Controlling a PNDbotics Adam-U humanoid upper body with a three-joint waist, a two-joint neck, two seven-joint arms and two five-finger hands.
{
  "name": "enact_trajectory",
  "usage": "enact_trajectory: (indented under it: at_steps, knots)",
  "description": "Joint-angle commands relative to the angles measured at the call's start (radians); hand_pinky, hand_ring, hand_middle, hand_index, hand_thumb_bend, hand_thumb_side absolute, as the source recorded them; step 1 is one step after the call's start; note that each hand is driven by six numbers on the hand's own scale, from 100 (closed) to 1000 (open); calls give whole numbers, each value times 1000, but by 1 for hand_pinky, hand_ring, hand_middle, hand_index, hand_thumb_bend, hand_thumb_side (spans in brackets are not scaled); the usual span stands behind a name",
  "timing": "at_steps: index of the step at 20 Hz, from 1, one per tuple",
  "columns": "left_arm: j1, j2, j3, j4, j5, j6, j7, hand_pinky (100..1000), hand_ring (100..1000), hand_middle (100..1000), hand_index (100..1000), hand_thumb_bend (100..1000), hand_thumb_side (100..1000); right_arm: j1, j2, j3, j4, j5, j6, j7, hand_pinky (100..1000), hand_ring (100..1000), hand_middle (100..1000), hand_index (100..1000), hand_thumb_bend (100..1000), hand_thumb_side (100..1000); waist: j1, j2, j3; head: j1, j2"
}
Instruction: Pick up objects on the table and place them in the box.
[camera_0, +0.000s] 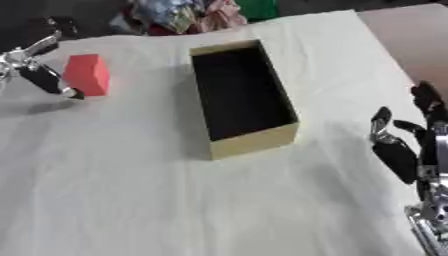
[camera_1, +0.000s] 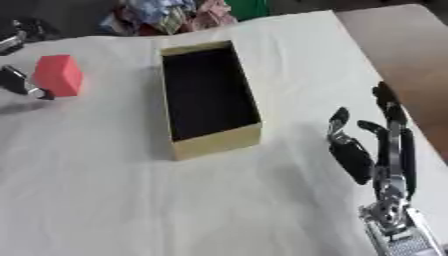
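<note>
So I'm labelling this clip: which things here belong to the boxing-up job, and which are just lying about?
Part of the job:
- red block, at the left hand
- open box, inside looks dark
- right hand, idle, fingers up

Lying about:
- colourful heap past the white tablecloth

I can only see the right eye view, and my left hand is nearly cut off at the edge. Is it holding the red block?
Observer: Not that I can see. The left eye view shows more of the left hand, and its fingers are spread, not curled round the red block.
Operator: Is any finger touching it?
Observer: One dark finger ends at the block's lower left corner, but I cannot tell if it touches. A silver finger, hardly in your view, points up and is apart from the block.
</note>
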Motion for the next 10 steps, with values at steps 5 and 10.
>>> enact_trajectory:
  at_steps: [5, 10]
  knots:
    - [-7, -6, 10, 12, -41, 4, 6, 830, 772, 782, 898, 777, 141, -16, -19, -1, -24, -9, -6, 0, 751, 1000, 925, 1000, 100, 223, -3, -12, -3, 3, -13]
    - [-2, -10, 16, 18, -55, 35, 38, 816, 723, 684, 832, 447, 192, -15, -19, -2, -23, -9, -6, -1, 751, 1000, 925, 1000, 100, 224, -2, -12, -2, 3, -13]
